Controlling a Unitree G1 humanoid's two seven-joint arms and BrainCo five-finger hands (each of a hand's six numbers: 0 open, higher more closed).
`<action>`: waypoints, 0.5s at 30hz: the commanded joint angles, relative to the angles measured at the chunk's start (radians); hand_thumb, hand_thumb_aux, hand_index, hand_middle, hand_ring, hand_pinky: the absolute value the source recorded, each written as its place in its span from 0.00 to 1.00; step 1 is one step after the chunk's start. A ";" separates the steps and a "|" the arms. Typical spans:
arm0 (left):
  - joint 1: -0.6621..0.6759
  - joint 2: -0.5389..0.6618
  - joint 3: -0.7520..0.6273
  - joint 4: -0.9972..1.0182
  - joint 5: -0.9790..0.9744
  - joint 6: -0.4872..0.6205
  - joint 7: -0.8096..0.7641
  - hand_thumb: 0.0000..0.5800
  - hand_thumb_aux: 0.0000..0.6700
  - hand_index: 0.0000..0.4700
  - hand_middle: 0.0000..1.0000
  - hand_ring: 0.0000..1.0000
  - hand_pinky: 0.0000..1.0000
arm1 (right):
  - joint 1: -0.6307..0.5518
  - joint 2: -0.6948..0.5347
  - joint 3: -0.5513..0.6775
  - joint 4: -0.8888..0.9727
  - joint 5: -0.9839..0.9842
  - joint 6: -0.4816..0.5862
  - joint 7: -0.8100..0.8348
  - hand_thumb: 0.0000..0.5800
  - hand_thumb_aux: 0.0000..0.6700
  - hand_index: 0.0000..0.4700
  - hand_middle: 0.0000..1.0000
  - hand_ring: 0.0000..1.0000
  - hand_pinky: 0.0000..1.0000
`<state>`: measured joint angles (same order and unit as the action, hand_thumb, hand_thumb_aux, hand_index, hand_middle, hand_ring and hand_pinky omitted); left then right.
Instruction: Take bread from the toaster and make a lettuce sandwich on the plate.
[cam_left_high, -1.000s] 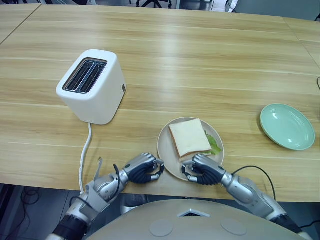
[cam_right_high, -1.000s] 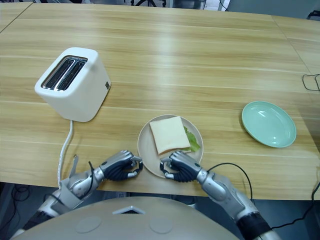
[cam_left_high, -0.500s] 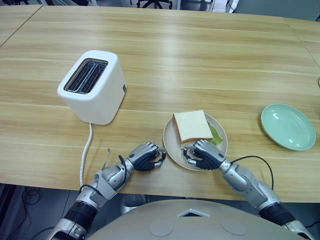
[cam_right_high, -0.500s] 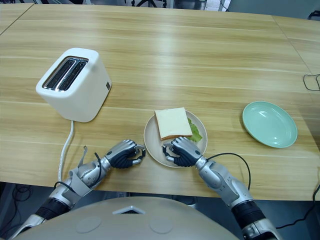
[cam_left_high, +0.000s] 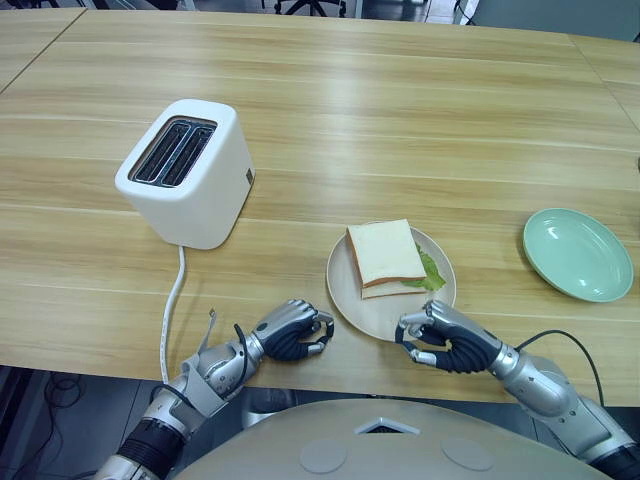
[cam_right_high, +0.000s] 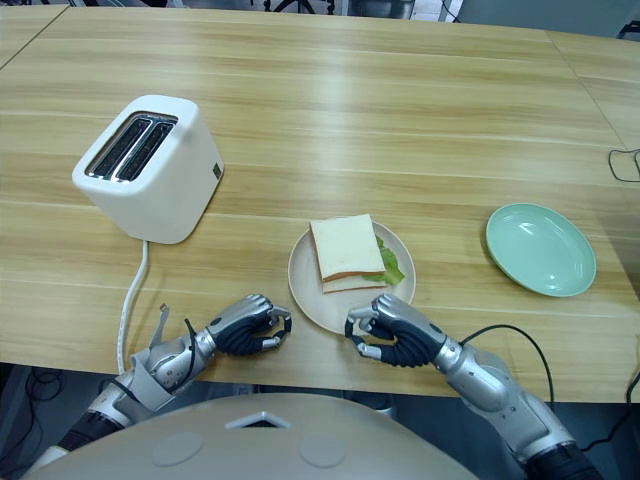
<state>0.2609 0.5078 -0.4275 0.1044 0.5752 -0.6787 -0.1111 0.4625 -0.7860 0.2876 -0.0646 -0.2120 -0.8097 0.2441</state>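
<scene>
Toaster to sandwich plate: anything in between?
Nothing: bare table between the toaster and the plate, seen in the left eye view.

The tabletop (cam_left_high: 400, 110) is light wood with visible grain and a soft sheen. The toaster (cam_left_high: 195, 190) has a smooth white casing, probably matt plastic. The plate (cam_left_high: 375, 312) looks matt beige, the green dish (cam_left_high: 577, 253) glossier. The left hand (cam_left_high: 292, 331) and right hand (cam_left_high: 445, 340) show silvery metallic shells with dark ribbing.
</scene>
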 joint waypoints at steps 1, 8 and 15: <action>0.014 0.002 -0.035 -0.010 -0.014 0.001 -0.052 1.00 1.00 0.98 1.00 1.00 1.00 | -0.013 0.006 0.024 0.090 -0.122 0.043 0.049 1.00 1.00 0.98 1.00 1.00 1.00; -0.020 -0.026 -0.072 0.031 0.004 0.016 -0.079 1.00 1.00 0.98 1.00 1.00 1.00 | -0.091 0.103 0.064 0.193 -0.291 0.124 0.024 1.00 1.00 0.98 1.00 1.00 1.00; -0.151 -0.111 -0.081 0.171 0.076 0.074 -0.010 1.00 1.00 0.98 1.00 1.00 1.00 | -0.261 0.193 0.097 0.313 -0.465 0.226 -0.079 1.00 1.00 0.98 0.98 0.98 0.98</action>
<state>0.1265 0.4012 -0.4982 0.2083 0.6135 -0.6427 -0.1364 0.2062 -0.6002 0.3483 0.1621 -0.6229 -0.6322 0.1624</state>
